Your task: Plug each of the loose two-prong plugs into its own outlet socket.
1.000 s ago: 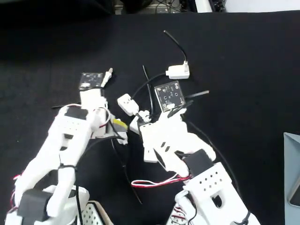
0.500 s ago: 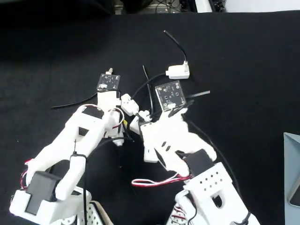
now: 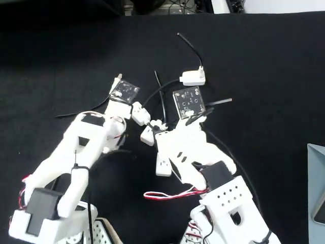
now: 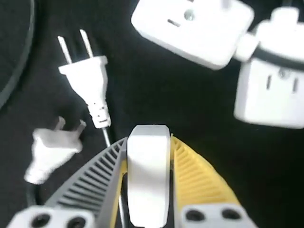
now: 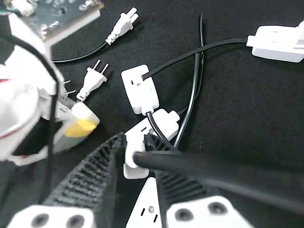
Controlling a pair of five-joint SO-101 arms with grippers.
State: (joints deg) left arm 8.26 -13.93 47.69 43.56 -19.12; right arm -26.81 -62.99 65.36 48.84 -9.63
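White arms are both stretched low over the black cloth (image 3: 264, 76) toward the square socket block (image 5: 140, 88). Nearer than that block, the right gripper (image 5: 134, 142) is clamped on a black cable. Beside the square block, the left gripper (image 4: 148, 140) is pinched on a white piece (image 4: 147, 190) whose kind cannot be told. One loose plug (image 5: 92, 78) lies unplugged just beside the square block, and a second plug (image 5: 122, 24) lies farther beyond it.

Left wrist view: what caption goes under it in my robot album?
Left end effector gripping a white block, two loose two-prong plugs and two white outlet sockets ahead on black cloth.
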